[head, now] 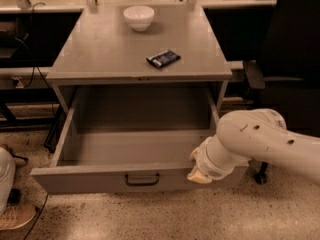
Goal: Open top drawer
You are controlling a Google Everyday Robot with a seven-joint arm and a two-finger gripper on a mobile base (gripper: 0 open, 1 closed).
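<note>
The top drawer (90,178) of the grey metal cabinet stands pulled far out toward me, its inside bare. A small dark loop handle (142,179) sits at the centre of its flat front. My gripper (199,168) is at the right end of the drawer front, by its top edge, with the white arm (260,139) reaching in from the right. The lower drawers are hidden behind the pulled-out front.
On the cabinet top (100,49) stand a white bowl (139,17) at the back and a dark snack packet (163,59) right of centre. A black office chair (290,59) stands to the right. A shoe (15,216) lies at the lower left on the speckled floor.
</note>
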